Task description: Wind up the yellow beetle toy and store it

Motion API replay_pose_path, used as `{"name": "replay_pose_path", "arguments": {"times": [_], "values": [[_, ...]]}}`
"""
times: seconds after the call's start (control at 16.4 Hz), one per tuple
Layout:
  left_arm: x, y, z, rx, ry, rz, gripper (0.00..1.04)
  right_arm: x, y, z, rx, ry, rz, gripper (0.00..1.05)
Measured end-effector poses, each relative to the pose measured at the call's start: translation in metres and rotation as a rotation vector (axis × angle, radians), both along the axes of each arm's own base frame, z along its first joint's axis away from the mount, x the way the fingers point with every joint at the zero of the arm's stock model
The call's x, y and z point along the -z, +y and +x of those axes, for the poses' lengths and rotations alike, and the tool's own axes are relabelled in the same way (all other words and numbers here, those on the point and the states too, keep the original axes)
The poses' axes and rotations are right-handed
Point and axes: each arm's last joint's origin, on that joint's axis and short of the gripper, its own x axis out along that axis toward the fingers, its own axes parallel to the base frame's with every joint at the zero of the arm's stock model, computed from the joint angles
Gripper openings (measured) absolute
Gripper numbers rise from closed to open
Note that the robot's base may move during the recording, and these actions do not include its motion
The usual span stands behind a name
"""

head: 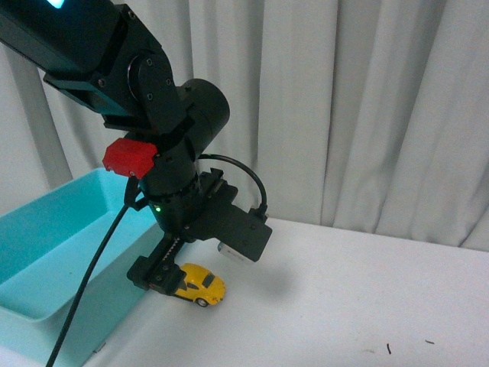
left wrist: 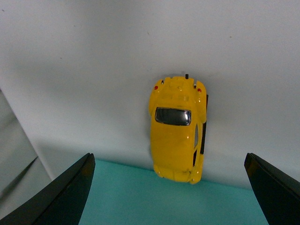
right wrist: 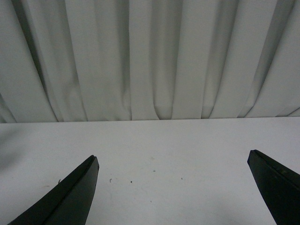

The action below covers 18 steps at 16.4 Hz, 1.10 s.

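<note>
Looking at a white table (head: 367,290), white curtain (head: 344,99) behind, blue bin (head: 46,229) on the left, yellow beetle toy (head: 200,284) just beside it, left gripper (left wrist: 168,159) above the toy, jaws wide apart, holding nothing, right gripper (right wrist: 173,159) wide apart too, empty.

teal bin (head: 53,229) left | white table (head: 367,298) (dark specks, perhaps dirt) | curtain (head: 344,99) behind

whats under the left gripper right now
The yellow beetle toy, standing on the white table beside the teal bin. From the front, the left gripper covers one end of it.
</note>
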Motion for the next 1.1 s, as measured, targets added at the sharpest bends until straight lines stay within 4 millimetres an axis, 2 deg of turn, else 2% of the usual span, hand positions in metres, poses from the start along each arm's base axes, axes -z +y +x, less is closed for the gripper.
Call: {"name": "replay_pose_path", "arguments": {"times": [0.18,0.49,0.67,0.85,0.92,1.1], "values": [[0.019,0.001,0.004,-0.096,0.066,-0.010,0.98,0.000,0.000,0.000,0.000,0.000,0.000,0.98],[0.030,0.014,0.016,-0.234,0.037,-0.020,0.98,0.000,0.000,0.000,0.000,0.000,0.000,0.98],[0.040,0.021,0.026,-0.267,0.033,-0.026,0.98,0.000,0.000,0.000,0.000,0.000,0.000,0.98],[0.052,0.019,0.026,-0.243,0.072,-0.035,0.98,0.000,0.000,0.000,0.000,0.000,0.000,0.98],[0.053,0.017,0.026,-0.231,0.079,-0.034,0.93,0.000,0.000,0.000,0.000,0.000,0.000,0.98],[0.054,0.014,0.025,-0.215,0.085,-0.035,0.57,0.000,0.000,0.000,0.000,0.000,0.000,0.98]]}}
